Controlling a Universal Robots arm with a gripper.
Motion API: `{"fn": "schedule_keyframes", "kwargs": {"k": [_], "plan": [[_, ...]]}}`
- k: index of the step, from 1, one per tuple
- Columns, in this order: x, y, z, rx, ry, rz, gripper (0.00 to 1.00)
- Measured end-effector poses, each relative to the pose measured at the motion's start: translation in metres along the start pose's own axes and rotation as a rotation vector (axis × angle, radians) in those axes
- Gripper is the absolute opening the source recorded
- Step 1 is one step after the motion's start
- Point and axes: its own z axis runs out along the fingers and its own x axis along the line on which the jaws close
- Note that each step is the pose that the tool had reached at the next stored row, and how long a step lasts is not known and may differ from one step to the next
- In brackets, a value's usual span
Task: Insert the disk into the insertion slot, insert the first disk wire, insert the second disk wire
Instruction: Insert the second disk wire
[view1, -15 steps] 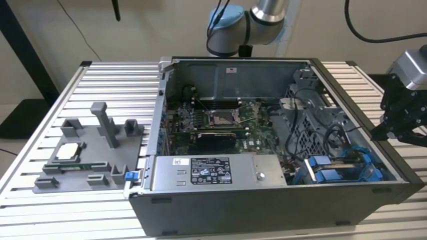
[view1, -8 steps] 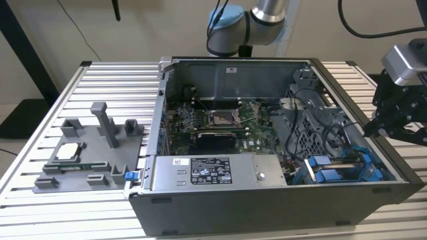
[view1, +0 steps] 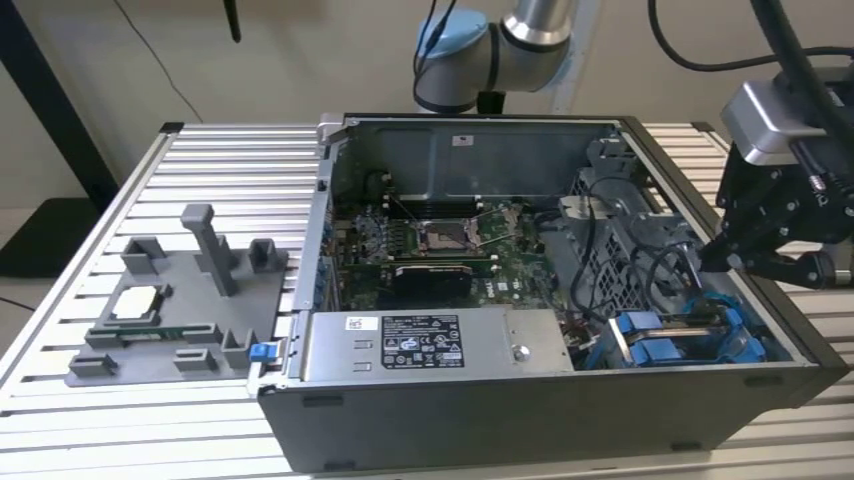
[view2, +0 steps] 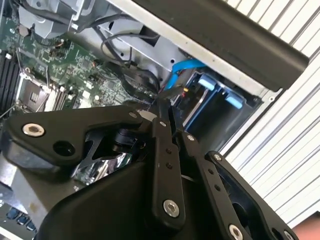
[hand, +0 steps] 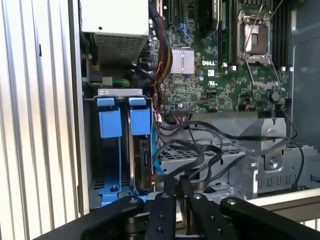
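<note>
The disk (hand: 144, 157), a black drive in a blue frame (hand: 140, 121), stands inside the grey sheet-metal insertion slot (hand: 119, 92) at the case's front corner, on the exterior view's right (view1: 681, 338). A blue wire (hand: 156, 167) and several black wires (hand: 200, 150) run along the disk's exposed end. My gripper (hand: 178, 181) hovers just above these wires, over the case's side wall (view1: 761, 258). In both wrist views its fingers (view2: 161, 145) are pressed together, and I cannot make out anything between them. The blue wire (view2: 186, 65) curves down beside the slot.
The open computer case (view1: 534, 430) lies on a ribbed metal table (view1: 160, 420), with the motherboard (view1: 441, 245) and the power supply (view1: 427, 345) inside. A grey plastic fixture with upright posts (view1: 187, 300) stands on the exterior view's left. A second blue frame (hand: 110, 124) sits beside the disk.
</note>
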Motion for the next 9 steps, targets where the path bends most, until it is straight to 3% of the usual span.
{"fn": "schedule_keyframes", "kwargs": {"k": [6,9], "plan": [[0.0013,0.0261,-0.0005,0.0007,0.0000,0.001,0.00],[0.0018,0.0332,-0.0006,0.0014,0.0000,0.001,0.00]]}}
